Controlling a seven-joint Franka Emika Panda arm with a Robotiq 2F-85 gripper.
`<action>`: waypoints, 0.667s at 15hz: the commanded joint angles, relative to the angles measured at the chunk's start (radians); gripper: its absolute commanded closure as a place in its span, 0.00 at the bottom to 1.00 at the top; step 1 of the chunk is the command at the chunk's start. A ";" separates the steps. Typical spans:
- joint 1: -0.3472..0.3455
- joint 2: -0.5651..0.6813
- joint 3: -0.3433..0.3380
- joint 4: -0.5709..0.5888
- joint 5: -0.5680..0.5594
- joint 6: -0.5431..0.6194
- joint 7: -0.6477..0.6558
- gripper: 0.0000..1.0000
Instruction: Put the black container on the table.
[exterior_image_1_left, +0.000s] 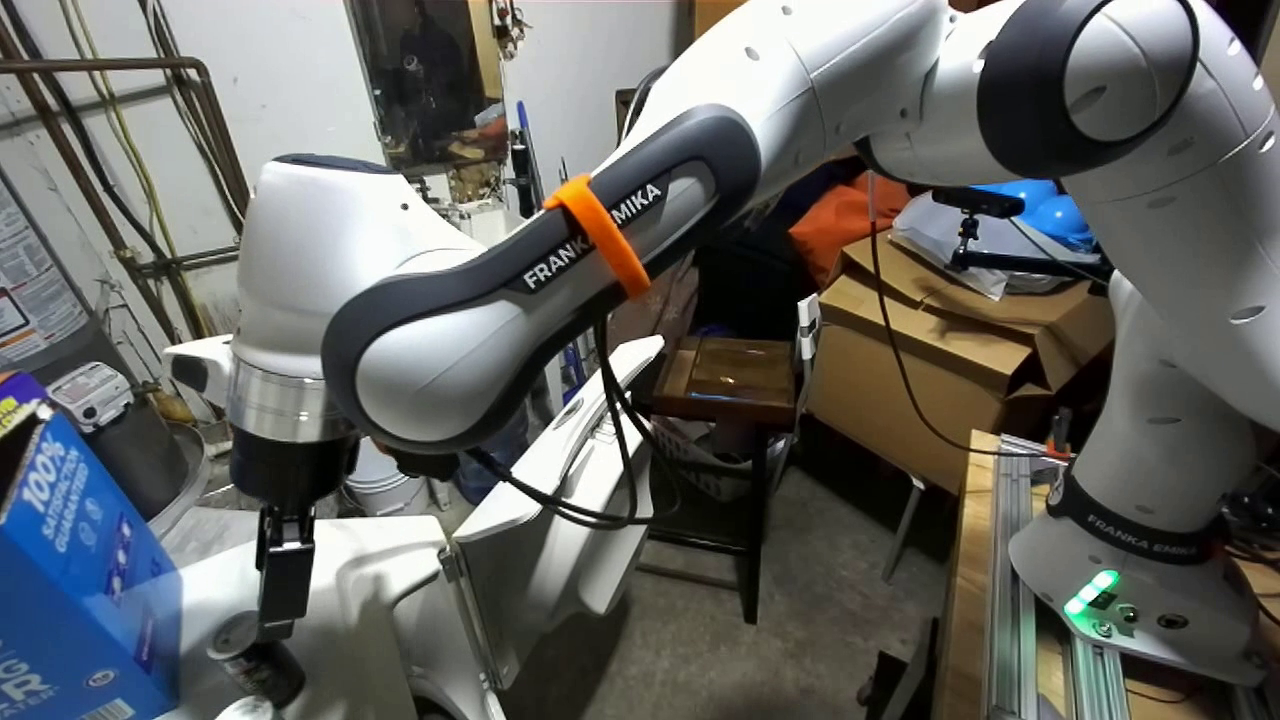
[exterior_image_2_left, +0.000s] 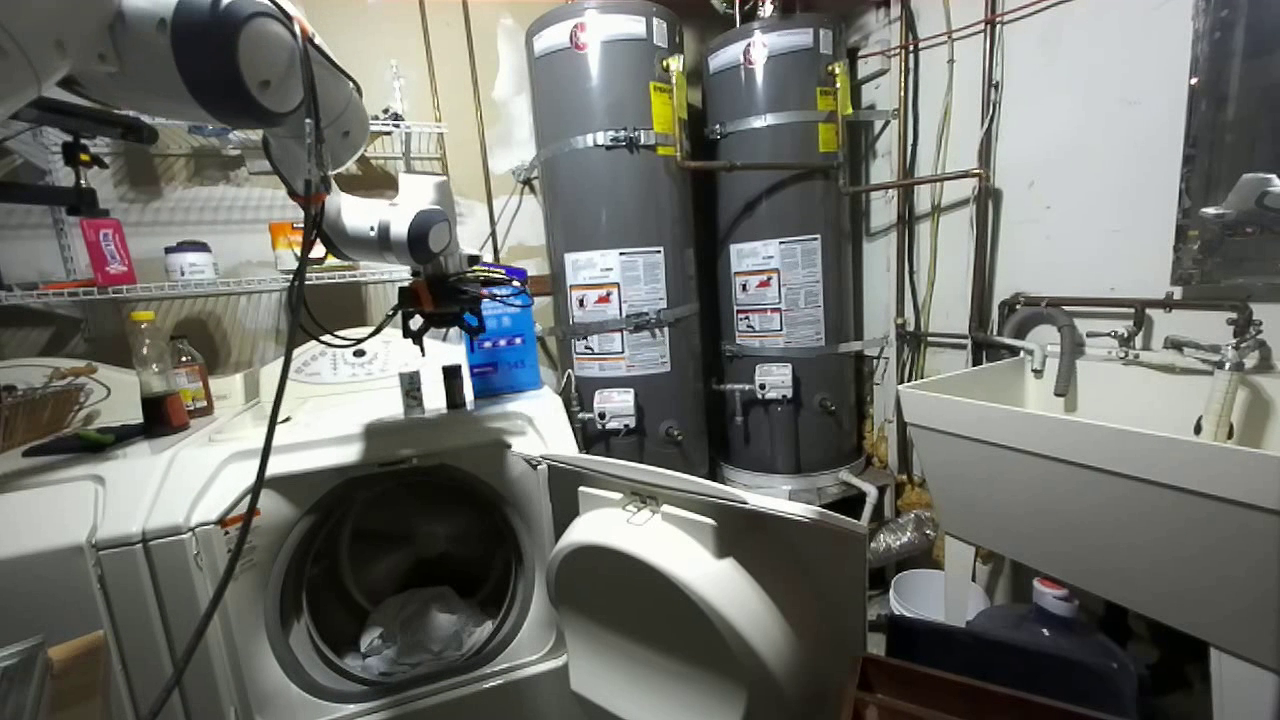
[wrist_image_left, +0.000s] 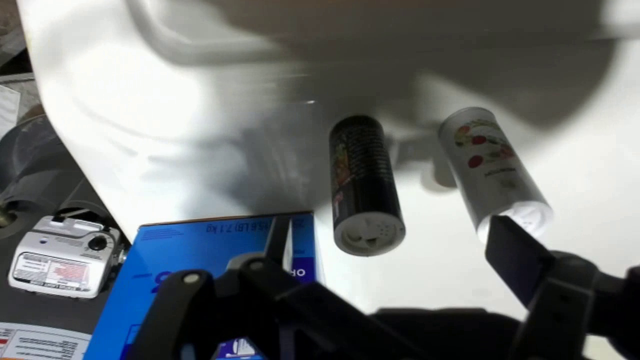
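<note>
So the gripper (wrist_image_left: 392, 222) is spread wide with nothing held, hanging just over the black container (wrist_image_left: 364, 175), which stands upright on the white machine (wrist_image_left: 150, 165). My main worry is the white container (wrist_image_left: 492, 160) at its 3 o'clock in the wrist view: the 4 o'clock finger (wrist_image_left: 517, 262) overlaps that lid, so coming straight down could clip it and knock it over. The 8 o'clock finger (wrist_image_left: 276, 242) lines up with the blue box (wrist_image_left: 195, 245), so same deal there if depth gets misjudged, and I can't tell the real gap. A smooth round can probably slips or tips if it's pinched too close to the cap.

Room-wise, 10 o'clock in the wrist view looks best, white top running on to an edge that's well apart. In an exterior view the brown table (exterior_image_1_left: 745, 368) sits at the black container's 2 o'clock, with the swung-open door (exterior_image_1_left: 560, 560) between them. I'd lift well up before crossing, otherwise it could bump the door's top edge, or those dangling cables (exterior_image_1_left: 605, 522) could snag there
</note>
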 joint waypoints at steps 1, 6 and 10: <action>0.034 0.053 -0.017 0.070 0.001 -0.004 0.030 0.00; 0.060 0.098 -0.054 0.115 -0.021 -0.005 0.056 0.00; 0.072 0.134 -0.065 0.168 -0.022 -0.018 0.048 0.00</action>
